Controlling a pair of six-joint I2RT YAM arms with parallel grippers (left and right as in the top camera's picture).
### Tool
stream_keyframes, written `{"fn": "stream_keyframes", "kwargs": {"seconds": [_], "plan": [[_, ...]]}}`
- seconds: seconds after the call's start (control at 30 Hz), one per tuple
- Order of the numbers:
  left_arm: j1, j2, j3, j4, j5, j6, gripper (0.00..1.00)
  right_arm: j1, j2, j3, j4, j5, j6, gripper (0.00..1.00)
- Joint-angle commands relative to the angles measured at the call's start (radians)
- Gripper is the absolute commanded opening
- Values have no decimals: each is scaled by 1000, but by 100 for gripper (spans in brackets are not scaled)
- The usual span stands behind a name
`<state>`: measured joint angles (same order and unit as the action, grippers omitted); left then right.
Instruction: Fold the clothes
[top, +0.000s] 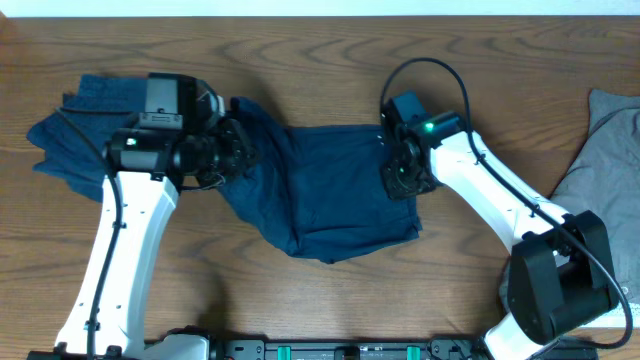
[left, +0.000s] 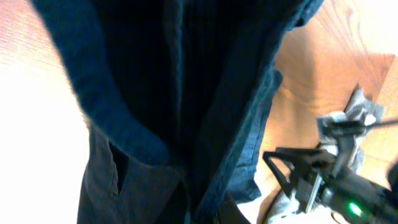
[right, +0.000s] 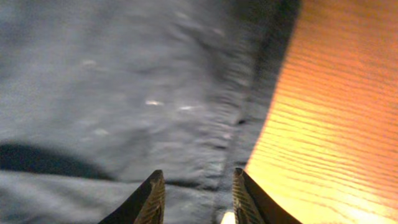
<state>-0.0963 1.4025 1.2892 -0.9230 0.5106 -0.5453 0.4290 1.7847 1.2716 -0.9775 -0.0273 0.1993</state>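
The left jaws are closed on the middle shorts (top: 340, 190) at their left edge, where the fabric rises in a bunched peak off the counter (top: 330, 60). The rest of the pair lies spread flat at the centre, between the two arms.

The right jaws stand partly open, with a modest gap. Their two fingers (right: 152, 199) sit over the right edge of the same shorts, one over cloth and the other near the seam beside bare wood. Nothing shows between them. Whether the tips touch the fabric cannot be told.

Counted from overhead, there are two arms and three lots of clothing:
- the navy pair in the middle
- a navy heap (top: 75, 140) at the far left, behind the left arm (top: 130, 230); how many pairs it holds cannot be told
- one grey pair (top: 605, 150) at the far right edge, partly covered by the right arm (top: 490, 190)

Only the overhead view shows the heap and the whole outline of the middle shorts.

The left wrist view shows none of its own fingers. Dark fabric (left: 186, 93) hangs close across the lens in folds, and the right arm (left: 311, 180) is blurred at lower right with a green light.

The right wrist view alone shows the finger gap. It also shows the stitched edge of the shorts (right: 124, 93) against the counter (right: 336, 124).
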Motion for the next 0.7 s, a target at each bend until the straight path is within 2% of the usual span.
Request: {"fn": "stream_keyframes", "kwargs": {"seconds": [0.0, 0.33, 0.47, 0.67], "plan": [[-56, -12, 32, 9, 21, 5, 6, -19, 18, -91, 44, 27, -21, 33], [-272, 4, 31, 188, -14, -154, 6, -1, 18, -347, 284, -6, 5, 28], [-384, 31, 31, 236, -122, -247, 6, -1, 18, -384, 309, -6, 22, 27], [-524, 100, 31, 312, -210, -311, 6, -2, 17, -384, 306, -6, 52, 27]]}}
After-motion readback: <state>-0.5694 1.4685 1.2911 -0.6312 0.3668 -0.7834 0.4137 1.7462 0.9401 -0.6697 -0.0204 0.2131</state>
